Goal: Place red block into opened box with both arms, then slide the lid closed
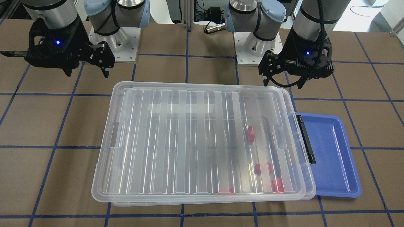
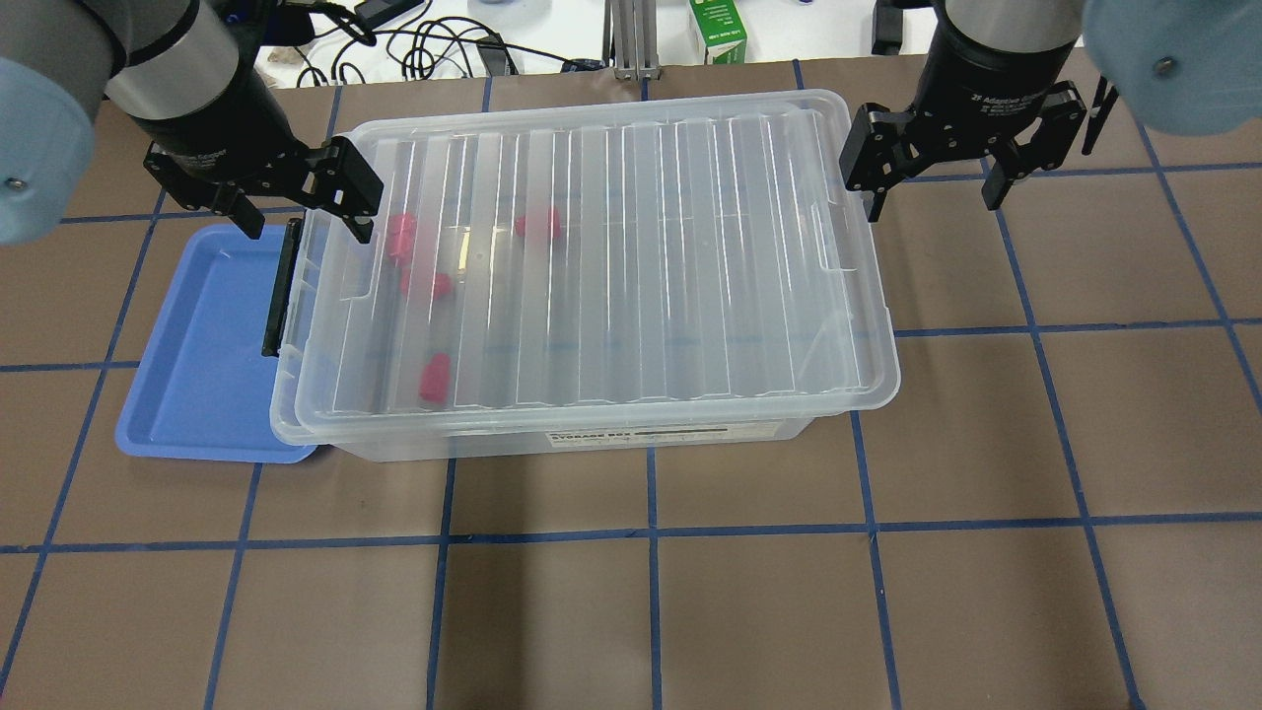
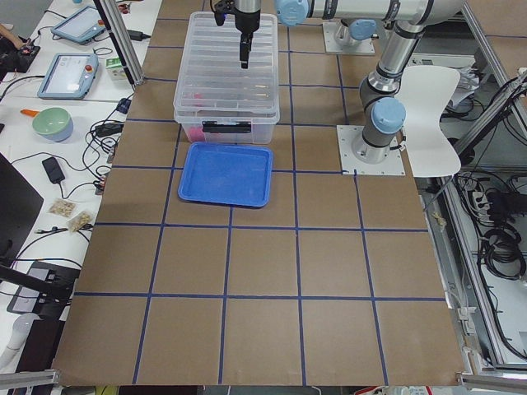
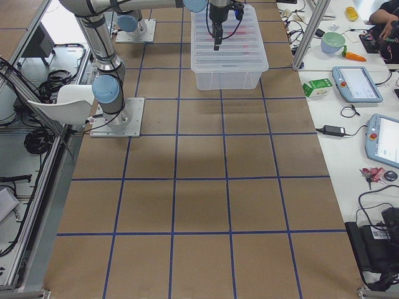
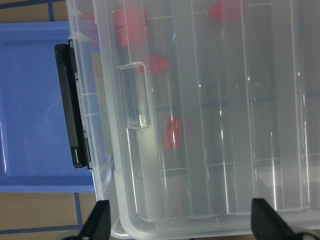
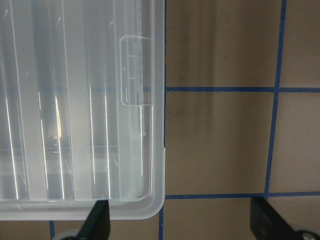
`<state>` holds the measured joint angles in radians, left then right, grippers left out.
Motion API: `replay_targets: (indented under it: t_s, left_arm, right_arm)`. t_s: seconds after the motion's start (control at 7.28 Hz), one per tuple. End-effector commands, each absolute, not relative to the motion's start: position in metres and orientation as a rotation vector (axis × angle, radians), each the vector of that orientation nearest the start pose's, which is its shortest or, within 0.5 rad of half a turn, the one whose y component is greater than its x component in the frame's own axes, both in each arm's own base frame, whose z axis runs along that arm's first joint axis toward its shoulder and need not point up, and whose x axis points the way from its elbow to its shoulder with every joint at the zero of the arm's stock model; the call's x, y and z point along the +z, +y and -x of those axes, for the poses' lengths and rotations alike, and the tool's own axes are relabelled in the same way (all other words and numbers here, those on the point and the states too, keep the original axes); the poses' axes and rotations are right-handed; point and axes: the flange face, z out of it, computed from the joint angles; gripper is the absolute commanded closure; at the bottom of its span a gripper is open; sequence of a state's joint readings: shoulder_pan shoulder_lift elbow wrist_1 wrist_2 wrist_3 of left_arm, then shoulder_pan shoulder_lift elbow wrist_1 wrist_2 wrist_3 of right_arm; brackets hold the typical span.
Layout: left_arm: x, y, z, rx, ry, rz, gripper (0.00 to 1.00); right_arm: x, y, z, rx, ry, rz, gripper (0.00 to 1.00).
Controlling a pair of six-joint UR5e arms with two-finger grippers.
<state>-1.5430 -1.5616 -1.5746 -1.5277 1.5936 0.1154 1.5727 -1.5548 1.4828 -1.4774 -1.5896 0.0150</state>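
The clear ribbed lid (image 2: 631, 247) (image 1: 189, 142) lies on top of the clear box (image 2: 592, 439), shifted slightly toward my right side. The box's rim and black bar (image 2: 279, 286) (image 1: 306, 138) stay uncovered at the left end. Several red blocks (image 2: 537, 225) (image 1: 251, 133) (image 5: 172, 132) lie inside under the lid, near the bar end. My left gripper (image 2: 301, 212) (image 1: 283, 82) (image 5: 180, 225) hovers open over the bar end, holding nothing. Off the opposite short end, my right gripper (image 2: 932, 197) (image 1: 86, 73) (image 6: 182, 225) hangs open above the lid's corner and bare table.
A blue tray (image 2: 197, 355) (image 1: 334, 154) lies partly under the box's bar end. Both arm bases (image 1: 116, 47) stand behind the box. A green carton (image 2: 717, 30) and cables sit past the table's far edge. Tablets and a bowl (image 3: 51, 123) are on a side bench.
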Motion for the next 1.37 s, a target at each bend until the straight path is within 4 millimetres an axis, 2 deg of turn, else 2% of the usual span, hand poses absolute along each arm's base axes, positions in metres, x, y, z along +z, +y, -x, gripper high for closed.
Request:
replay_targets:
  t_s: [0.0,0.41,0.55,0.69,1.24]
  left_arm:
    - [0.488,-0.495,0.117,-0.055,3.111,-0.135,0.00]
    - [0.489,-0.495,0.117,-0.059,3.111,-0.135,0.00]
    - [0.489,-0.495,0.117,-0.059,3.111,-0.135,0.00]
    - [0.488,-0.496,0.117,-0.057,3.111,-0.135,0.00]
    - [0.492,-0.496,0.117,-0.066,3.110,-0.133,0.00]
  right_arm:
    - [0.515,-0.497,-0.120,0.030,3.093,-0.086,0.00]
    - [0.521,-0.490,-0.122,0.019,3.101,-0.107,0.00]
    - [0.525,-0.482,-0.119,0.005,3.128,-0.187,0.00]
    - [0.520,-0.480,-0.116,0.004,3.187,-0.208,0.00]
    - [0.525,-0.478,-0.117,-0.012,3.173,-0.200,0.00]
